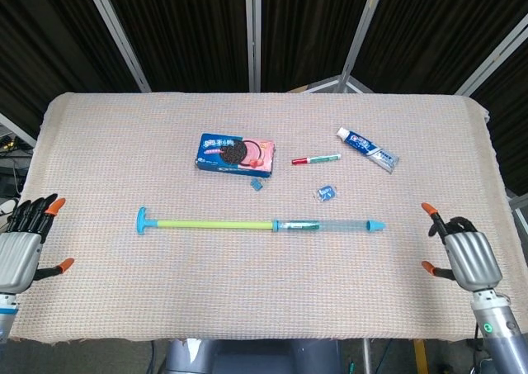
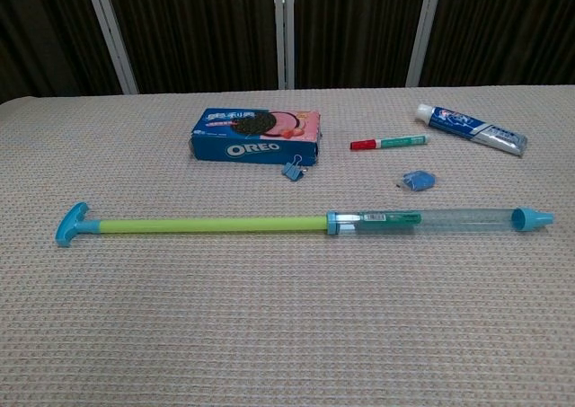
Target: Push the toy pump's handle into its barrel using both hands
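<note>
The toy pump lies flat across the middle of the table. Its blue T-handle [image 1: 143,220] [image 2: 72,223] is at the left end of a long yellow-green rod [image 1: 216,224] [image 2: 211,225] pulled fully out. The clear barrel [image 1: 326,224] [image 2: 422,218] ends in a blue nozzle [image 1: 375,225] [image 2: 532,217] on the right. My left hand [image 1: 20,246] hovers open at the table's left edge, far from the handle. At the right edge my right hand [image 1: 462,254] is partly open, a short way beyond the nozzle. Neither hand appears in the chest view.
Behind the pump lie an Oreo box [image 1: 235,153] [image 2: 256,135], a blue binder clip [image 1: 257,185] [image 2: 294,169], a red marker [image 1: 315,158] [image 2: 387,142], a small blue eraser [image 1: 326,194] [image 2: 416,180] and a toothpaste tube [image 1: 367,149] [image 2: 469,128]. A woven cloth [image 1: 264,300] covers the table.
</note>
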Controlling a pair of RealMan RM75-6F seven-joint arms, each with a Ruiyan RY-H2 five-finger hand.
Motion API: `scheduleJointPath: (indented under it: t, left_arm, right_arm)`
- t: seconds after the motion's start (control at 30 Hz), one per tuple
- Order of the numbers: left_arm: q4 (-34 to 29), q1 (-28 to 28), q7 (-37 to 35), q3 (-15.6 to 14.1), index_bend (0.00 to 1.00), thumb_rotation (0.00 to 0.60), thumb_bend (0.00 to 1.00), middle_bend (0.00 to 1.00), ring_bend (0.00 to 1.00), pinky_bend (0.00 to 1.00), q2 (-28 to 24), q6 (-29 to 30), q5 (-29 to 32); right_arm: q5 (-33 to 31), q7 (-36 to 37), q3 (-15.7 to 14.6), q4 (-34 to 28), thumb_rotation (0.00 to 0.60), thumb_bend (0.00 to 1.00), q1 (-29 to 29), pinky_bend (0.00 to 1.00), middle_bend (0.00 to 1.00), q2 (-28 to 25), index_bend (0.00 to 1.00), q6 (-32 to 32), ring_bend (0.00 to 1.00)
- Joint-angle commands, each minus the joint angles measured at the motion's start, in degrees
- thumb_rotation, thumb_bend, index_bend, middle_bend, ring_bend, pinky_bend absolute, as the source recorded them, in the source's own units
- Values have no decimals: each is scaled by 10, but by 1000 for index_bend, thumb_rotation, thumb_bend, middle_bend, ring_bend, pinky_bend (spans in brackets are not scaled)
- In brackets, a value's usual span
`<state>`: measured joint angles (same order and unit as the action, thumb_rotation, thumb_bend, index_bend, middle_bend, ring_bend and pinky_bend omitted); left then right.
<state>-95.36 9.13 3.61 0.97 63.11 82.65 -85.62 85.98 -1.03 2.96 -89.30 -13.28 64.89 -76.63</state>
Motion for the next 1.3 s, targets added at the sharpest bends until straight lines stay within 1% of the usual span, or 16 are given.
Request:
scheduleJointPath:
  t: [0.03, 0.13, 0.2, 0.3, 0.4, 0.47, 0.53, 0.77, 0.97, 1.3]
  left_arm:
    - [2, 1, 0, 0, 0, 600, 0, 0, 0, 0, 3, -4, 2]
    - [4, 1, 6, 2, 0, 600, 0, 0, 0, 0, 8, -6, 5]
    - [6, 2, 9, 3, 0, 600, 0, 0, 0, 0, 10, -8, 6]
    - [10, 3, 15, 5, 0, 600, 0, 0, 0, 0, 14, -12, 12]
    - [13, 5, 21, 8, 0, 600, 0, 0, 0, 0, 18, -17, 20]
    - [15, 6, 23, 9, 0, 600, 0, 0, 0, 0, 19, -21, 24]
    - [18, 7, 24, 11, 0, 600, 0, 0, 0, 0, 21, -24, 28]
    - [22, 9, 24, 14, 0, 600, 0, 0, 0, 0, 22, -31, 33]
    - [25, 9, 23, 15, 0, 600, 0, 0, 0, 0, 23, -33, 35]
    - [28, 9, 22, 16, 0, 600, 0, 0, 0, 0, 23, -35, 37]
  right_arm:
    - [-89, -21, 35, 0, 600, 0, -84, 1000, 989, 11, 30, 153, 999]
    - [-131, -33, 49, 6, 600, 3, -114, 1000, 1000, 29, 98, 206, 1000]
    - [-147, -45, 55, 12, 600, 33, -124, 1000, 1000, 38, 146, 218, 1000]
    - [-180, -82, 62, 26, 600, 86, -143, 1000, 1000, 67, 238, 233, 1000]
    - [-217, -109, 67, 41, 600, 104, -161, 1000, 1000, 98, 309, 249, 1000]
    - [-234, -121, 68, 49, 600, 118, -170, 1000, 1000, 115, 363, 256, 1000]
    - [-242, -133, 67, 56, 600, 124, -179, 1000, 1000, 132, 393, 259, 1000]
    - [-245, -151, 62, 75, 600, 171, -191, 1000, 1000, 161, 413, 253, 1000]
    - [-253, -169, 57, 93, 600, 189, -203, 1000, 1000, 188, 418, 256, 1000]
    - [-252, -183, 52, 116, 600, 189, -213, 1000, 1000, 217, 433, 250, 1000]
